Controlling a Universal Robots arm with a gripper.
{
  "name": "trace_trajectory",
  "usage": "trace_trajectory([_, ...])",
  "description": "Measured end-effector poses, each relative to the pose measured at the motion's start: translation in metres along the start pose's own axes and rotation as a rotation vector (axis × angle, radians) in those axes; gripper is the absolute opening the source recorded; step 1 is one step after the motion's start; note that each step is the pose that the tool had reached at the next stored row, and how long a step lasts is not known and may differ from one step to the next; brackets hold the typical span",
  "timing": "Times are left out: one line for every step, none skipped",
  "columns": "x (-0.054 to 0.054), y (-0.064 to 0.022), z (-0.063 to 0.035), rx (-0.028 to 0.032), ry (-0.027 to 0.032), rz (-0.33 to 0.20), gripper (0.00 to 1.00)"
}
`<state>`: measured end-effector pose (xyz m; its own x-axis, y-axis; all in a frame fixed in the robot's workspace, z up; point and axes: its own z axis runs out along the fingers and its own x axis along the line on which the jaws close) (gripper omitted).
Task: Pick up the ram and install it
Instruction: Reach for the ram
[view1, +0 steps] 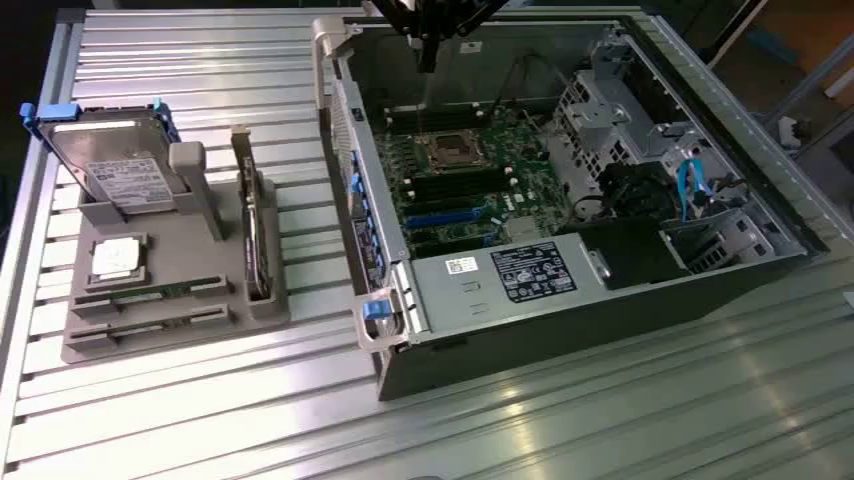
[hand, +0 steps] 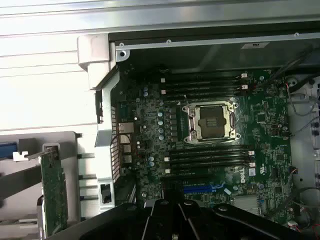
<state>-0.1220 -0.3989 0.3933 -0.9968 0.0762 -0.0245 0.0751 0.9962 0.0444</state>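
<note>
Gripper (hand: 175, 212) sits closest to the lens: black fingers clenched together, no green board seen btwn them, so it looks empty-handed. It hangs over the open PC case (view1: 534, 345), which lies on its side toward the table's (view1: 534, 430) far edge on the exterior view's right. Below it is the mobo (hand: 150, 125), green PCB dotted w/ small caps. A silver square CPU socket (hand: 210, 122) sits mid-board, and long black memory slots (hand: 207, 157) w/ pale end latches run either side of it, all looking vacant. The ram (view1: 140, 293), a thin green strip, lies on edge in a slot of the grey moulded holder (view1: 174, 338) near the table's edge on the exterior view's left, well apart from the gripper. Same holder carries an upright expansion card (view1: 251, 230) & a silver hard drive (view1: 114, 170) w/ blue tabs. Judgement: pick-up step not yet done, install not begun. A grab calls for fingers parted & squared to the stick's long thin faces; the board looks stiff but slim, so an even, light pinch. Table top is ribbed aluminium, glossy, prob. slippery.
</note>
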Motion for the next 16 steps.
trace_trajectory([0.0000,0.0000,0.0000,0.0000,0.0000,0.000,0.11])
trace_trajectory([0.0000,0.0000,0.0000,0.0000,0.0000,0.000,0.11])
trace_trajectory([0.0000,0.0000,0.0000,0.0000,0.0000,0.000,0.11])
trace_trajectory([0.0000,0.0000,0.0000,0.0000,0.0000,0.000,0.11])
trace_trajectory([0.0000,0.0000,0.0000,0.0001,0.0000,0.000,0.11])
trace_trajectory([0.0000,0.0000,0.0000,0.0000,0.0000,0.000,0.11])
trace_trajectory([0.0000,0.0000,0.0000,0.0000,0.0000,0.000,0.11])
trace_trajectory([0.0000,0.0000,0.0000,0.0000,0.0000,0.000,0.11])
trace_trajectory([0.0000,0.0000,0.0000,0.0000,0.0000,0.000,0.11])
trace_trajectory([0.0001,0.0000,0.0000,0.0000,0.0000,0.000,0.11])
trace_trajectory([0.0003,0.0000,0.0000,-0.0001,-0.0001,0.000,0.11])
trace_trajectory([0.0006,0.0000,0.0000,0.0000,0.0000,0.000,0.11])
trace_trajectory([0.0013,-0.0001,0.0000,0.0000,0.0000,0.000,0.11])
trace_trajectory([0.0023,-0.0002,0.0000,-0.0001,-0.0001,0.000,0.11])
trace_trajectory([0.0038,-0.0003,-0.0001,0.0000,0.0000,0.000,0.11])
trace_trajectory([0.0046,-0.0004,-0.0001,0.0000,0.0000,0.000,0.11])
